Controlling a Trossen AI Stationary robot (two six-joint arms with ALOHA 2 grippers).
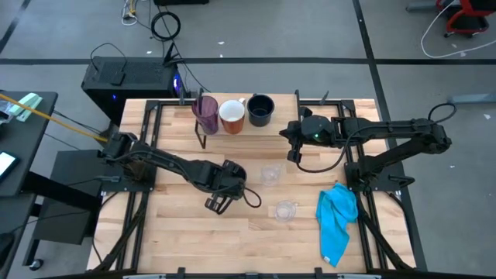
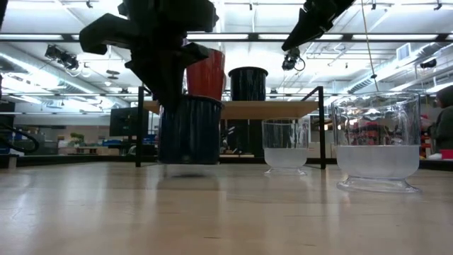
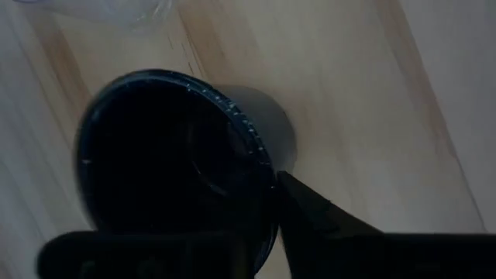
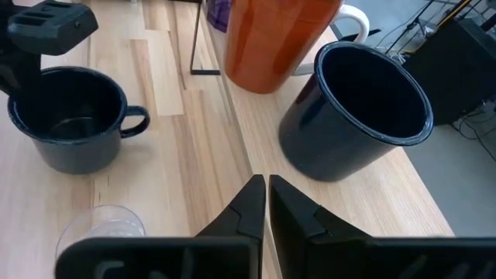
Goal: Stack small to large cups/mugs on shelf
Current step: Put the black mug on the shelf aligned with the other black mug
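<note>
Mugs-to-shelf (image 1: 325, 116) work was mid-set-down: directly under the left gripper (image 1: 225, 194) stood a navy mug (image 4: 70, 124), rim narrowly pinched, needing setting down and releasing on the table. Farther right, the right gripper (image 4: 266, 203) hovered shut, empty.

Shelf (image 1: 310, 124): you see purple tumbler (image 1: 206, 113), orange mug (image 1: 232, 116), navy mug (image 1: 260, 109).
Left hand (image 1: 226, 195): over the table (image 1: 186, 240), perhaps gripping something.

Wooden tabletop (image 1: 178, 240), low shelf (image 1: 310, 124) carrying purple tumbler (image 1: 206, 113), orange mug (image 1: 232, 116) and navy mug (image 1: 260, 109) beside the right gripper (image 1: 293, 144), second navy mug (image 1: 235, 175) at the left gripper (image 1: 219, 203), two clear glasses (image 1: 270, 173) (image 1: 286, 210) between the grippers' sides, and blue cloth farther right.
</note>
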